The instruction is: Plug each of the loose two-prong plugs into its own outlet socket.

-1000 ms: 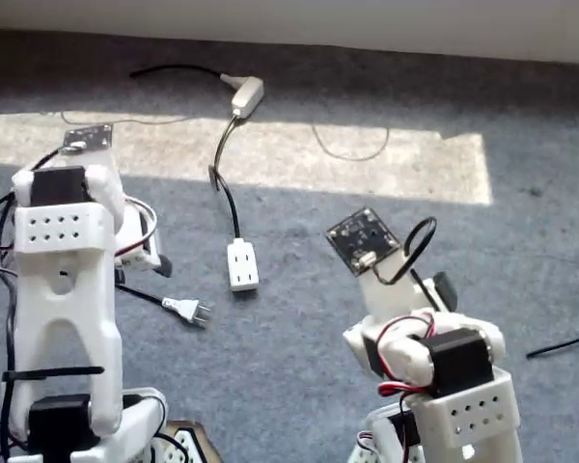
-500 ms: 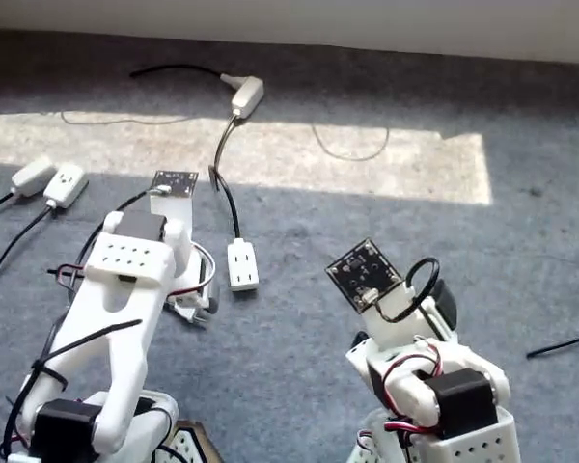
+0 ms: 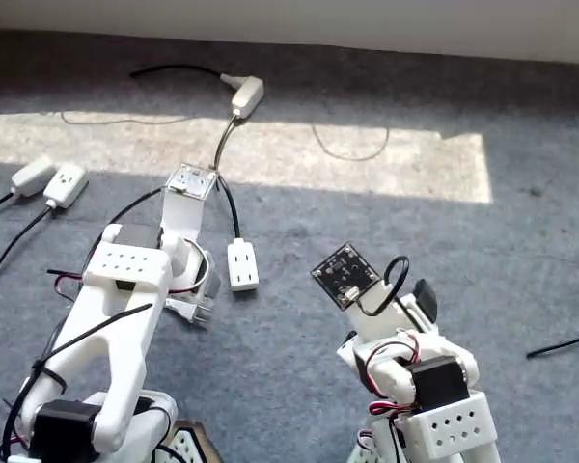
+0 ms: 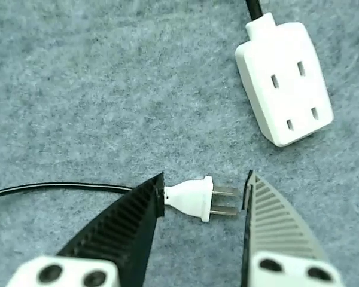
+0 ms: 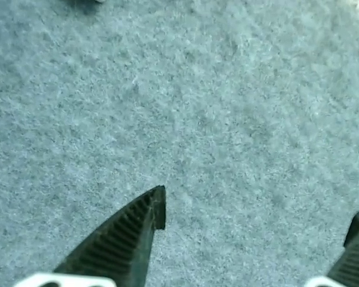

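A white two-prong plug (image 4: 193, 200) on a black cord lies on the grey carpet between the fingers of my left gripper (image 4: 203, 185), which is open around it without gripping. A white outlet block (image 4: 284, 83) lies just beyond, prongs pointing roughly toward it. From above, that plug (image 3: 195, 309) peeks out beside the left arm and the outlet block (image 3: 241, 265) sits close by. Two more white sockets lie at the far left. A white adapter (image 3: 247, 94) rests at the back. My right gripper (image 5: 257, 209) is open over bare carpet.
Black cords (image 3: 227, 198) run from the outlet block toward the back. A thin wire (image 3: 352, 149) loops across the sunlit strip. Another black cord (image 3: 560, 344) enters at the right edge. Open carpet lies between the two arms and to the right.
The left arm swung from the far left toward the middle and came down over the loose plug. The right arm shifted slightly lower and left. The two far-left sockets became visible.
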You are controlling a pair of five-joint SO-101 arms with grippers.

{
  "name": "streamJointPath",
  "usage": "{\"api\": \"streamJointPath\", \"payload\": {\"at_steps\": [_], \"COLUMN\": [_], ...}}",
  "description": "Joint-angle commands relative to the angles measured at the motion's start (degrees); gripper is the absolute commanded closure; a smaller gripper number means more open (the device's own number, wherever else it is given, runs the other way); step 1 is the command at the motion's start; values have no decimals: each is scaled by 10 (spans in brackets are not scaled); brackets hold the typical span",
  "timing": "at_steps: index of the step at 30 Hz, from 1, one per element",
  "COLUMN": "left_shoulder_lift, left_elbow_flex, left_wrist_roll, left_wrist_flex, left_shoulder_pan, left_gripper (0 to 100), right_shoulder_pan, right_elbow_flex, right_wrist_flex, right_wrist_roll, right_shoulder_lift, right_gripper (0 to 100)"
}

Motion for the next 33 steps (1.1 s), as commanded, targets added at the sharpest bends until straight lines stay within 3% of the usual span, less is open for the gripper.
{"api": "streamJointPath", "payload": {"at_steps": [1, 6, 10, 15, 22, 25, 29, 33], "left_shoulder_lift": [-18, -22, -18, -21, -16, -16, -22, -22], "left_elbow_flex": [-26, -38, -29, 7, 24, 80, 153, 163], "left_wrist_roll": [162, 389, 498, 512, 615, 657, 655, 658], "left_wrist_flex": [11, 13, 29, 0, -63, -136, -255, -278], "left_shoulder_pan": [-27, -75, -64, -60, -44, -1, 35, 18], "left_gripper": [772, 772, 772, 769, 771, 771, 769, 769], "right_shoulder_pan": [2, 2, 2, 1, 1, 1, 1, -11], "right_elbow_flex": [-3, -2, -2, -2, -2, -1, 5, 17], "right_wrist_flex": [-15, -19, -19, -29, -30, -30, -31, -44], "right_wrist_roll": [8, 8, 7, -17, -19, -19, -19, -19], "right_shoulder_lift": [-2, -2, -2, -2, -2, -2, -2, -2], "right_gripper": [562, 562, 562, 562, 562, 562, 562, 562]}}
